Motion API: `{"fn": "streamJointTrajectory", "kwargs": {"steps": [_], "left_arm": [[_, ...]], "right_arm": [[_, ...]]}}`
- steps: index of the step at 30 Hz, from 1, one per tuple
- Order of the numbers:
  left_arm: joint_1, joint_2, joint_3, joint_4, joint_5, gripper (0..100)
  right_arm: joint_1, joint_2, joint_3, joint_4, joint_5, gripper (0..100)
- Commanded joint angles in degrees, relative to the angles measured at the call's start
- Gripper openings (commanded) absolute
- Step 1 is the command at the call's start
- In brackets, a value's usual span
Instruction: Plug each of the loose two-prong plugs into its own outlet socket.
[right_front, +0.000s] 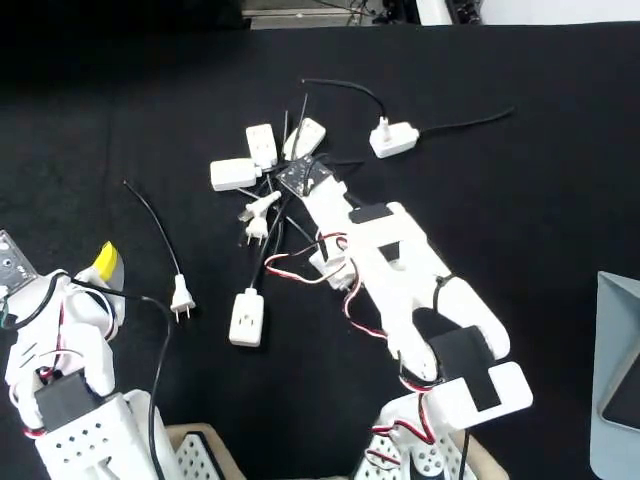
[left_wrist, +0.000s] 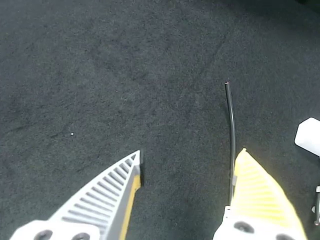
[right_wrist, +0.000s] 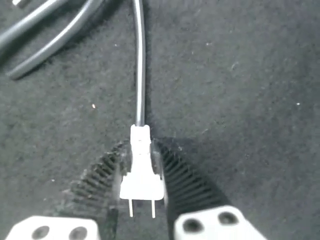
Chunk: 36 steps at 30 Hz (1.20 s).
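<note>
My right gripper (right_wrist: 140, 150) is shut on a white two-prong plug (right_wrist: 141, 177), low over the black mat, with the prongs pointing back at the wrist and the grey cord (right_wrist: 141, 75) running away. In the high view the right arm (right_front: 385, 255) stretches to the central cluster of white outlet sockets (right_front: 261, 145), (right_front: 233, 174), (right_front: 305, 137). Two loose plugs (right_front: 262, 205), (right_front: 257, 228) lie beside its wrist. Another plug (right_front: 181, 295) and a socket (right_front: 247, 316) lie nearer the front. My left gripper (left_wrist: 191, 151) is open over bare mat at the front left, beside a black cord (left_wrist: 230, 130).
At the back, a socket (right_front: 395, 140) has a plug (right_front: 383, 126) standing in it, with cords trailing to both sides. A grey bin (right_front: 618, 380) stands at the right edge. Tangled black cords (right_front: 275, 235) cross the middle of the mat.
</note>
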Motion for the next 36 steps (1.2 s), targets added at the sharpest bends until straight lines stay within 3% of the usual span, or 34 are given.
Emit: {"fn": "streamJointTrajectory", "kwargs": {"steps": [1,7,20,31,36], "left_arm": [[0.0,-0.4,-0.6,-1.1,-0.4,30],[0.0,-0.4,-0.6,-1.1,-0.4,30],[0.0,-0.4,-0.6,-1.2,-0.4,30],[0.0,-0.4,-0.6,-1.0,-0.4,30],[0.0,-0.4,-0.6,-1.0,-0.4,30]], "right_arm": [[0.8,-0.3,-0.9,2.5,-0.4,2.8],[0.8,-0.7,-4.9,10.5,-0.7,19.2],[-3.3,-17.1,9.2,7.5,-0.7,19.1],[-3.4,-10.6,11.6,2.2,-0.8,19.0],[-2.9,-9.4,11.7,-0.4,-0.8,12.1]]}}
